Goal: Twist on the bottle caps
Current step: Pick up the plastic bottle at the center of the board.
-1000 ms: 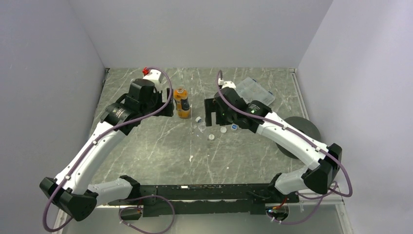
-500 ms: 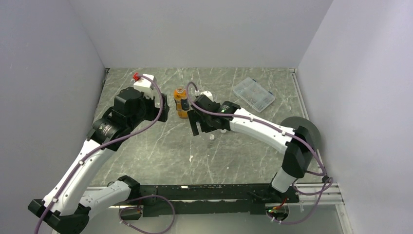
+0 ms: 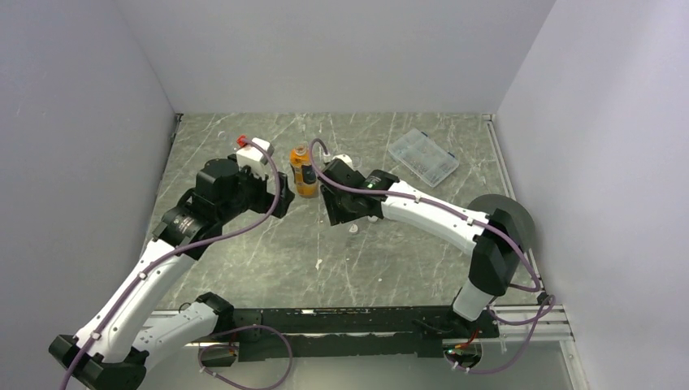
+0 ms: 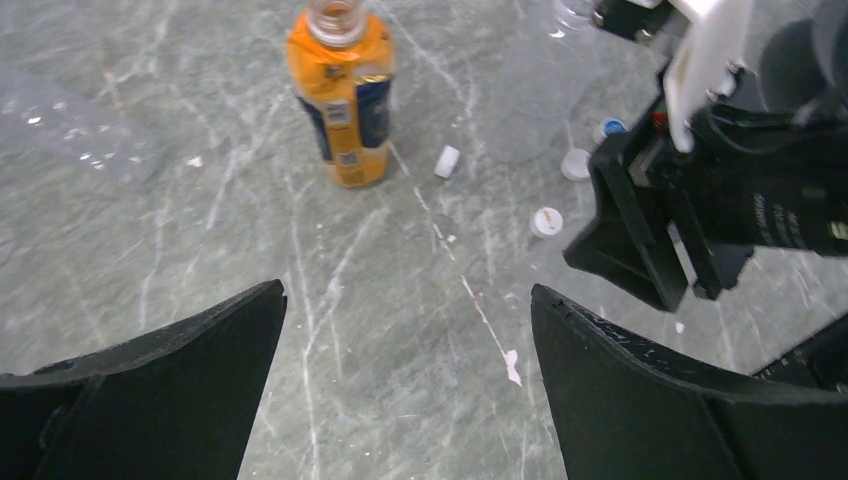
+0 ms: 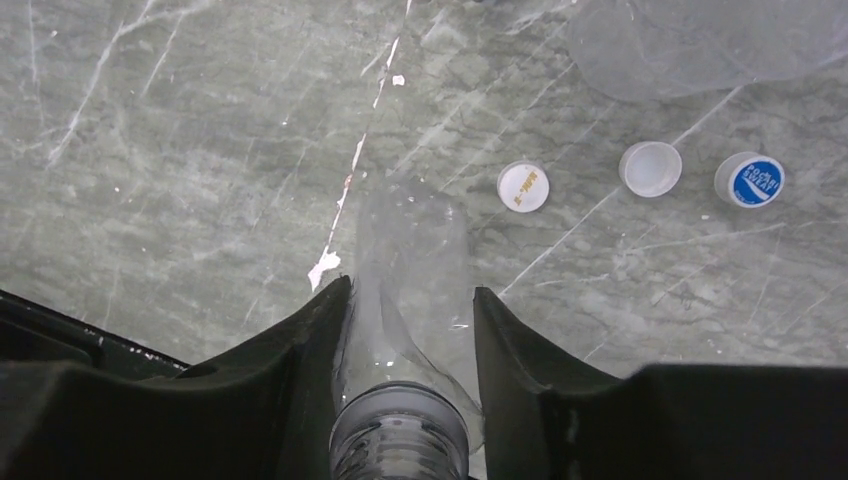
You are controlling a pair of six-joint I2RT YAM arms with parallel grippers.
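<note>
l hand [image 4: 405,300] has eased back, left of the orange bottle [image 4: 343,100], fingers wide apart, empty. r hand [image 5: 412,290] swung in just right of it and closed onto the clear bottle [image 5: 410,235], gripping both sides. bottle looks secured for capping. caps [image 5: 523,187] lie loose on counter [image 5: 150,150] right of orange bottle.

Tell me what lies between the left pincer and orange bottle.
Only bare table; the left wrist view shows it between the left pincer and the orange bottle.
</note>
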